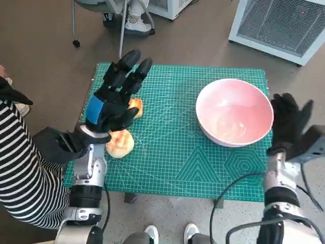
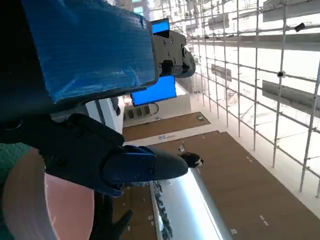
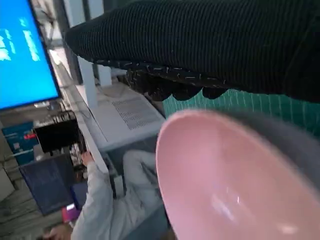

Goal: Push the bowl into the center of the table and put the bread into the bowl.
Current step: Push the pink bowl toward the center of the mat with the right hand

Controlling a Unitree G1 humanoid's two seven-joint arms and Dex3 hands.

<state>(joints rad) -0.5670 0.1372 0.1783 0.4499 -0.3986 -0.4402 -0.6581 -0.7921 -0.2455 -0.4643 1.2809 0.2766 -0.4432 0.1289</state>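
Your right robot hand (image 1: 290,126) is right beside the bowl (image 1: 234,112), on its right side at frame right, fingers spread and holding nothing, so the push goes left toward the bench (image 1: 172,162) center. Left robot hand (image 1: 118,96) hovers open over the bread (image 1: 121,144). One bowl, two bread pieces.

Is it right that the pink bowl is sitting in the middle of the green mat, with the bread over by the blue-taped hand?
Not quite. The head view shows the pink bowl near the mat's right edge, beside the gloved right hand, not in the middle of the green mat. The rest is right: the bread lies by the blue-taped left hand.
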